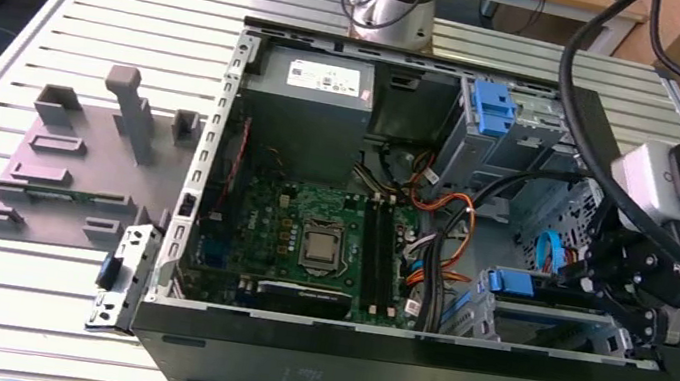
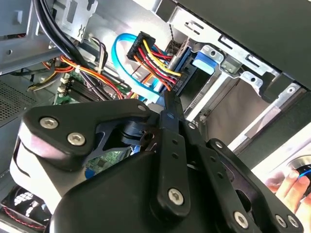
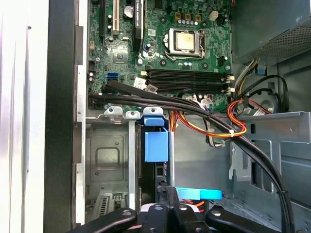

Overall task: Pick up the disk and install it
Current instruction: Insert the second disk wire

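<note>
On the slatted metal counter, the end effector, clenched on nothing, hangs inside the open computer case close by the disk, which stands blue-bracketed in the drive cage toward the counter's edge on the exterior view's right.

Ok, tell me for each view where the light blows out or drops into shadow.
Exterior view: the slatted table glares near-white, the inside of the computer case sits darker. Second wrist view: the claw is a dark mass up front; a washed-out patch sits beside a person's fingers. First wrist view: the table's strip is blown out; the motherboard is evenly lit.
</note>
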`<act>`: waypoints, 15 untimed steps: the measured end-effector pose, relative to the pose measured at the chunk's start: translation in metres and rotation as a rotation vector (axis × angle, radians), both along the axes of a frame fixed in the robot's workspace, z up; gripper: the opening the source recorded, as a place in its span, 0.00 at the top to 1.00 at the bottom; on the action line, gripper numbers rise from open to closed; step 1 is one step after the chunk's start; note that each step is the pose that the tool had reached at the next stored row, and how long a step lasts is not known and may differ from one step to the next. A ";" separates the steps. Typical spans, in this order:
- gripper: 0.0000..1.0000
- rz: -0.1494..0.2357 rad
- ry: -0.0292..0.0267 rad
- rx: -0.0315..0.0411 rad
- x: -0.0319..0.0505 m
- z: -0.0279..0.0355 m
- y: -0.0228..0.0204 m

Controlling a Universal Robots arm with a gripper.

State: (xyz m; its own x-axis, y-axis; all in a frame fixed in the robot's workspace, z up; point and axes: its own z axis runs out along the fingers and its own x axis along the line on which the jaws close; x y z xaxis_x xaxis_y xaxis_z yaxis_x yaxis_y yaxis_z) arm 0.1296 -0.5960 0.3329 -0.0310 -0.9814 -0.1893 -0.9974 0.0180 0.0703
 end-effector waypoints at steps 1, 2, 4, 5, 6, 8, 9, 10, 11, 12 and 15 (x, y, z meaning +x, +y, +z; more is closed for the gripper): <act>0.89 0.000 0.0009 0.0000 0.0003 -0.0006 -0.0001; 0.89 0.000 0.0019 0.0000 0.0005 -0.0013 -0.0003; 0.89 0.000 0.0044 -0.0005 0.0009 -0.0029 -0.0006; 0.89 0.000 0.0057 -0.0011 0.0011 -0.0037 -0.0007; 0.89 0.000 0.0069 -0.0016 0.0014 -0.0047 -0.0008; 0.89 0.000 0.0075 -0.0015 0.0014 -0.0055 -0.0010; 0.89 0.000 0.0076 -0.0023 0.0014 -0.0052 -0.0015; 0.89 0.000 0.0077 -0.0021 0.0015 -0.0054 -0.0015; 0.89 0.000 0.0078 -0.0012 0.0018 -0.0053 -0.0011; 0.89 0.000 0.0077 0.0001 0.0022 -0.0044 -0.0010; 0.89 0.000 0.0078 0.0010 0.0049 -0.0005 -0.0010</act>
State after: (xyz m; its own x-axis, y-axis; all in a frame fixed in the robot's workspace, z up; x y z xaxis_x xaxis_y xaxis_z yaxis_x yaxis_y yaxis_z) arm 0.1346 -0.5970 0.3323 -0.0323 -0.9812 -0.1901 -0.9968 0.0177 0.0781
